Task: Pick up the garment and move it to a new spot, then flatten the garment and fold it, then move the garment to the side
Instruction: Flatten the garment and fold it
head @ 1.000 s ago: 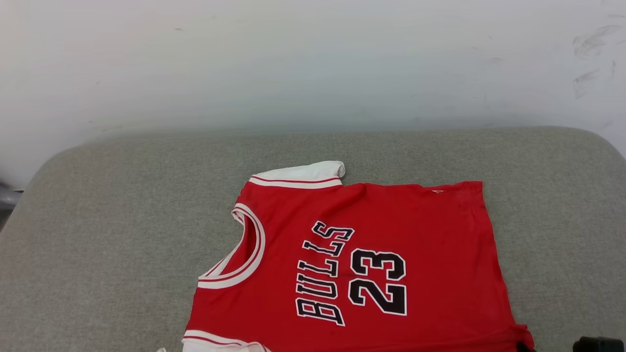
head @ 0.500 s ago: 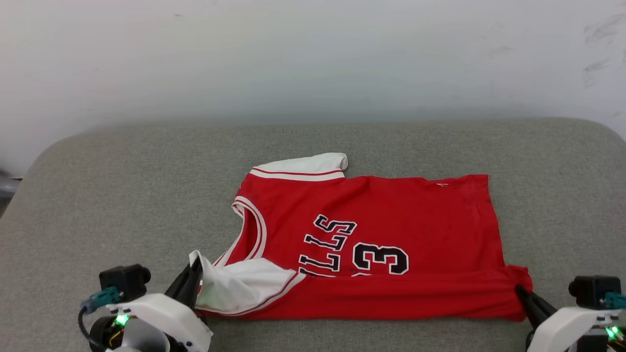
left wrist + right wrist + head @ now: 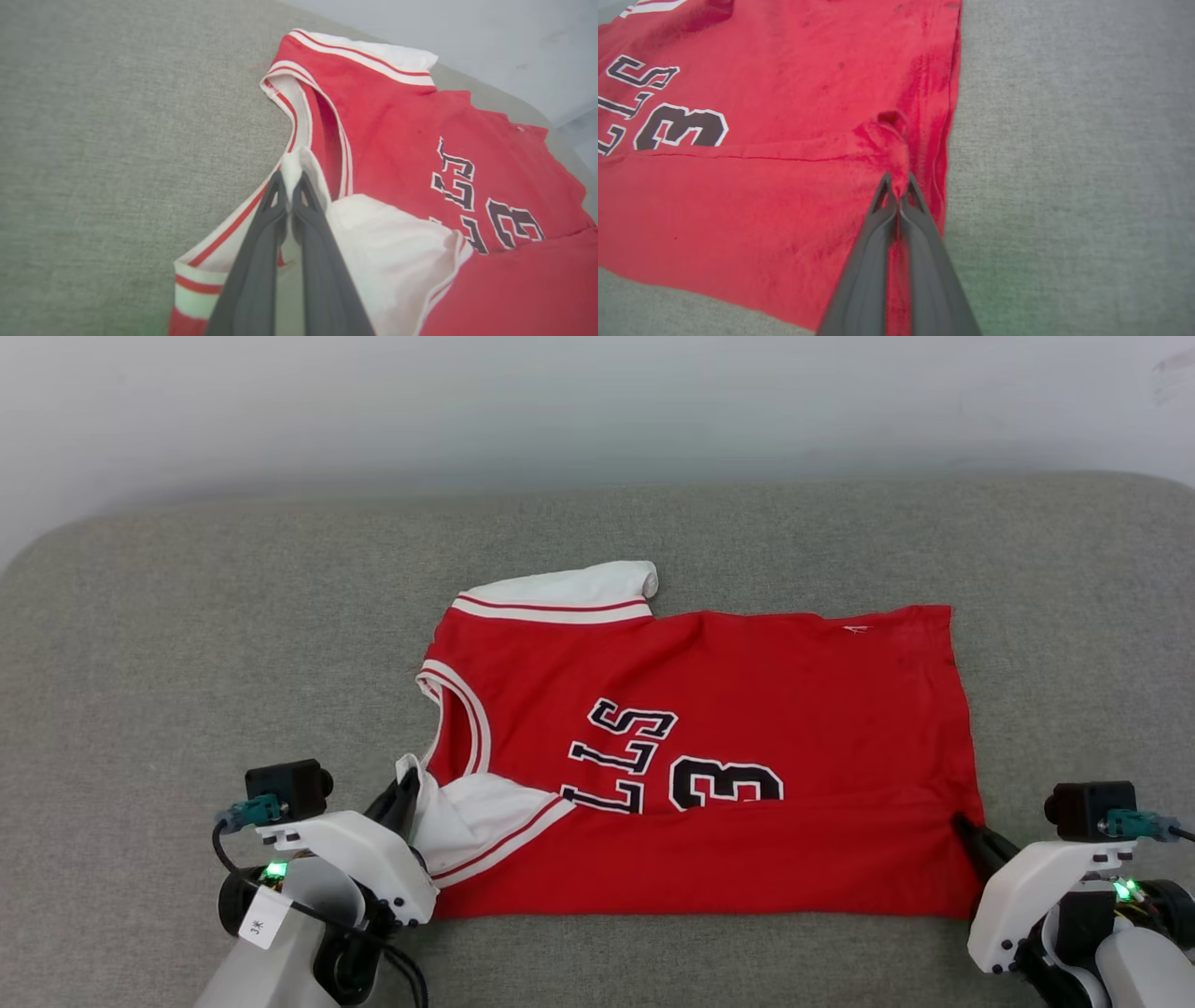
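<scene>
Folded the near edge of the garment (image 3: pixel 747 691) farther over itself than earlier, hiding the "BU" and the "2" on show then and leaving "LLS" (image 3: pixel 624 747) and "3" uncovered. Tilted the head camera down as well, shifting the whole picture.

Gripped the near white sleeve (image 3: pixel 392 242) with the left gripper (image 3: pixel 405 791), fingertips pinched tight on a fold of white cloth just beside the striped neckline (image 3: pixel 303 112). Clamped the right gripper (image 3: pixel 960 822) in the same manner, fingers pressed together on a bunched nub of red cloth at the hem corner, close to the shirt's right-hand edge. Held both corners low over the red body, touching it or nearly so; could not tell which.

Lay spread on a grey upholstered cushion (image 3: pixel 187 663), collar toward the robot's left and hem toward its right, with the near part doubled over along a straight crease cutting across the number. Left the far sleeve (image 3: pixel 569 590) flat, pointing away toward the pale wall (image 3: pixel 560 401) behind the cushion. Showed bare grey fabric on every side of the shirt, and only the doubled flap lying over the print. Glowed green at both wrists in the head view, beside small dark camera blocks with teal plugs.
</scene>
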Available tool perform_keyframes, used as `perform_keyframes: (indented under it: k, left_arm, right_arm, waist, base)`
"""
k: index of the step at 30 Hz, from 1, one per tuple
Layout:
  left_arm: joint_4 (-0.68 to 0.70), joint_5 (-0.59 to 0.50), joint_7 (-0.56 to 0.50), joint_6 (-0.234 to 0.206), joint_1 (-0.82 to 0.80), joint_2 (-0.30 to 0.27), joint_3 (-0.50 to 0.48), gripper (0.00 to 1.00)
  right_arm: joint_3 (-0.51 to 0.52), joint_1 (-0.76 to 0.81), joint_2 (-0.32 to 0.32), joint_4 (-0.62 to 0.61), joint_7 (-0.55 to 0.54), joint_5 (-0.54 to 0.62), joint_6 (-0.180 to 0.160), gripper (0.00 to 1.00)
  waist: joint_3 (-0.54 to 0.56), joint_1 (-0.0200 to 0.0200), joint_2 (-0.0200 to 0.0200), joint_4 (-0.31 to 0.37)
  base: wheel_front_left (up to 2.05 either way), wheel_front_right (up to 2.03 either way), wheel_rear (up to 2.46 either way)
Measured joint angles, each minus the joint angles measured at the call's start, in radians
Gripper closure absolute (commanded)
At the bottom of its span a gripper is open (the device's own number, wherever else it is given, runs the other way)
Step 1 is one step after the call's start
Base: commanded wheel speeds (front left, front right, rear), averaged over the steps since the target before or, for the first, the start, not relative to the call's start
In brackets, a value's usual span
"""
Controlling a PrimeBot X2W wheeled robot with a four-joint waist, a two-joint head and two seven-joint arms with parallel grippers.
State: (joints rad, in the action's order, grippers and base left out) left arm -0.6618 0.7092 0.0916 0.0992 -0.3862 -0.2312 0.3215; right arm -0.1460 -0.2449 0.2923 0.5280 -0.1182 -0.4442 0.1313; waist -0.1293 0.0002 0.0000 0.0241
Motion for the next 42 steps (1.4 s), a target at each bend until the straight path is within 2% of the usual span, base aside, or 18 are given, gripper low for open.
perform_keyframes:
  k: [1,2,4,5,6,7,8,9,15,18,23,29,34,38,42]
  left_arm:
    - [-0.026,0.001,0.000,0.007,-0.010,0.004,0.003,1.00]
    - [-0.049,0.008,0.000,0.009,-0.018,0.008,0.006,1.00]
    - [-0.090,0.012,0.002,0.016,-0.031,0.015,0.016,1.00]
    - [-0.107,0.017,0.004,0.017,-0.038,0.017,0.020,1.00]
    - [-0.123,0.020,0.006,0.021,-0.046,0.018,0.023,0.82]
    - [-0.139,0.024,0.009,0.023,-0.054,0.018,0.024,0.56]
    - [-0.151,0.026,0.012,0.024,-0.060,0.018,0.026,0.13]
    - [-0.163,0.029,0.017,0.024,-0.064,0.018,0.027,0.00]
    - [-0.196,0.035,0.072,0.029,-0.072,-0.004,0.026,0.00]
    - [-0.198,0.036,0.076,0.029,-0.076,-0.027,0.026,0.00]
    - [-0.162,0.039,0.020,0.026,-0.093,-0.088,0.024,0.00]
    - [-0.054,0.085,-0.214,0.023,-0.092,-0.176,0.029,0.00]
    - [0.098,0.149,-0.475,-0.013,-0.028,-0.251,0.037,0.00]
    - [0.238,0.214,-0.662,-0.099,0.047,-0.308,0.025,0.00]
    - [0.356,0.226,-0.740,-0.189,0.129,-0.339,0.021,0.00]
  right_arm:
    - [-0.003,-0.006,-0.002,0.017,0.012,-0.006,0.000,0.99]
    - [-0.009,-0.012,-0.004,0.034,0.022,-0.006,0.000,0.88]
    - [-0.020,-0.022,-0.009,0.065,0.042,-0.014,0.000,0.84]
    - [-0.026,-0.026,-0.010,0.077,0.053,-0.016,0.000,0.77]
    - [-0.031,-0.032,-0.011,0.090,0.064,-0.019,0.000,0.68]
    - [-0.038,-0.036,-0.012,0.098,0.075,-0.025,0.000,0.56]
    - [-0.045,-0.038,-0.012,0.101,0.101,-0.028,0.000,0.34]
    - [-0.050,-0.041,-0.012,0.102,0.132,-0.027,0.000,0.00]
    - [-0.049,-0.042,-0.021,0.091,0.300,-0.021,0.000,0.00]
    - [-0.027,-0.038,-0.029,0.078,0.331,-0.010,0.000,0.00]
    - [0.016,-0.003,-0.048,0.014,0.357,0.013,0.000,0.00]
    - [0.055,0.046,-0.077,-0.050,0.337,0.044,0.000,0.00]
    - [0.087,0.082,-0.108,-0.095,0.313,0.059,0.000,0.00]
    - [0.104,0.091,-0.126,-0.118,0.299,0.066,0.000,0.00]
    - [0.110,0.091,-0.140,-0.131,0.289,0.064,0.000,0.00]
  waist:
    - [-0.006,0.0000,0.0000,0.001]
    - [-0.010,0.0000,0.0000,0.003]
    - [-0.015,0.0000,0.0000,0.006]
    - [-0.017,0.0000,0.0000,0.007]
    - [-0.018,0.0000,0.0000,0.008]
    - [-0.017,0.0000,0.0000,0.009]
    - [-0.016,-0.0001,0.0000,0.010]
    - [-0.015,-0.0001,0.0000,0.011]
    - [0.010,-0.0001,0.0000,0.019]
    - [0.023,-0.0002,0.0000,0.024]
    - [0.041,-0.0002,0.0000,0.032]
    - [0.045,-0.0002,0.0000,0.052]
    - [0.040,-0.0002,0.0000,0.072]
    - [0.028,-0.0002,0.0000,0.085]
    - [0.012,-0.0003,0.0000,0.098]
  base:
    - [0.00,0.00,0.00]
    - [0.00,0.00,0.00]
    - [0.00,0.00,0.00]
    - [0.00,0.00,0.00]
    - [0.00,0.00,0.00]
    - [0.00,0.00,0.00]
    - [0.00,0.00,0.00]
    - [0.00,0.00,0.00]
    - [0.00,0.00,0.00]
    - [0.00,0.00,0.00]
    - [0.00,0.00,0.00]
    - [0.00,0.00,0.00]
    - [0.00,0.00,0.00]
    - [0.00,0.00,0.00]
    - [0.00,0.00,0.00]
